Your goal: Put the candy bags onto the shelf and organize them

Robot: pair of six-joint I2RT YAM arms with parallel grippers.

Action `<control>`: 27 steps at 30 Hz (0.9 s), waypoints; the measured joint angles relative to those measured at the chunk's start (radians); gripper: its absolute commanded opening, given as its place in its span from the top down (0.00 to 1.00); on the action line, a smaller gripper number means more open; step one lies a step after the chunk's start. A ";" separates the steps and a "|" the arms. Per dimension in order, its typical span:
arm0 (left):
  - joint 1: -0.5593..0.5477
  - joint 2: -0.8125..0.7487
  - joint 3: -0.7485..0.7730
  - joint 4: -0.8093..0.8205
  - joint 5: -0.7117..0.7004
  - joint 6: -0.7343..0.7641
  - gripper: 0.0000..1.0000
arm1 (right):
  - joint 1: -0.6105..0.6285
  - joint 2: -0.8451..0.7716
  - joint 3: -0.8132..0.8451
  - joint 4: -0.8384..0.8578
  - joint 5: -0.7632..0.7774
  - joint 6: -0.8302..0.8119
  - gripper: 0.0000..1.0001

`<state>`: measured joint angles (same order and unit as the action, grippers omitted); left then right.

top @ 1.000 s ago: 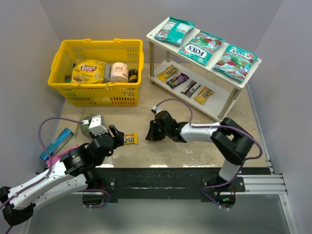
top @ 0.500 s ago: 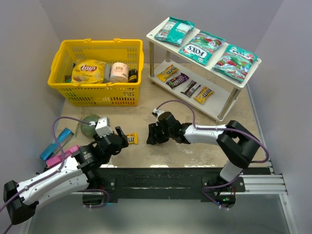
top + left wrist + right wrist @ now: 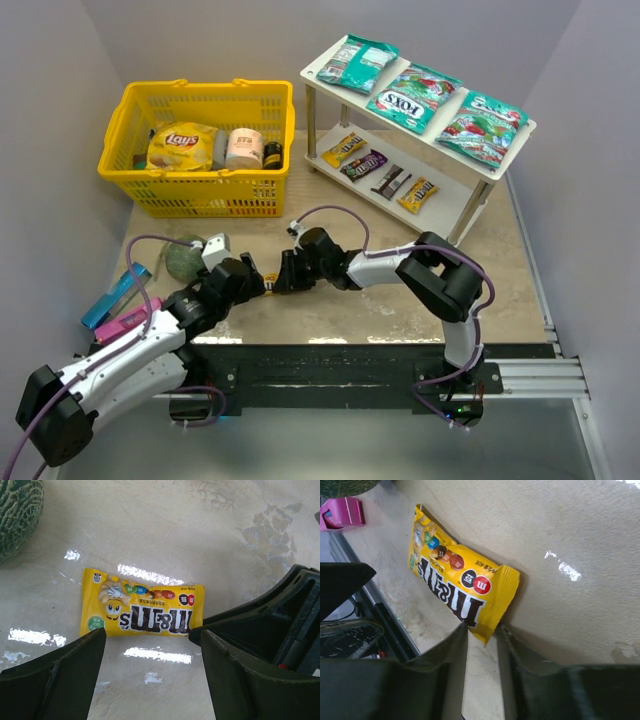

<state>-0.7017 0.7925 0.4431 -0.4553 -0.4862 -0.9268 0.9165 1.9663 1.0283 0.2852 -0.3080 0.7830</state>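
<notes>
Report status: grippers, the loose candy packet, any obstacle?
Left gripper open over yellow M&M's packet, flat on table. Right gripper narrow at packet's end, grip unclear. No obstacle seen.

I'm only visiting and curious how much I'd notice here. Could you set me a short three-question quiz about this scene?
1. True or false: the yellow M&M's packet already lies on the shelf.
2. How many teal candy bags lie on the shelf's top tier?
3. The Lay's chip bag sits in: A) the yellow basket, B) the shelf's lower tier, C) a cardboard box.
Key: 1 false; 2 three; 3 A.
</notes>
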 measured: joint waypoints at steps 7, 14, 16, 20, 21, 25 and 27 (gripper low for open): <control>0.070 0.016 -0.017 0.067 0.060 0.036 0.18 | 0.000 0.010 0.000 -0.016 0.002 0.013 1.00; 0.093 0.021 -0.042 0.119 0.114 0.060 0.20 | -0.025 -0.048 -0.072 -0.025 0.005 -0.002 1.00; 0.093 0.021 -0.055 0.137 0.129 0.064 0.22 | -0.045 -0.103 -0.126 -0.053 0.013 -0.022 1.00; 0.093 0.021 -0.093 0.177 0.160 0.077 0.24 | -0.075 -0.201 -0.197 -0.131 0.058 -0.067 1.00; 0.093 0.021 -0.103 0.187 0.170 0.078 0.23 | -0.079 -0.225 -0.211 -0.150 0.072 -0.078 1.00; 0.093 0.021 -0.136 0.231 0.213 0.082 0.23 | -0.079 -0.307 -0.242 -0.227 0.135 -0.106 0.41; 0.093 0.021 -0.148 0.255 0.235 0.082 0.23 | -0.077 -0.337 -0.245 -0.246 0.166 -0.121 0.40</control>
<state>-0.6086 0.8139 0.2955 -0.2001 -0.2516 -0.8444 0.8391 1.6295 0.7830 0.0395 -0.1425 0.6624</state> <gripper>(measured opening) 0.766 0.549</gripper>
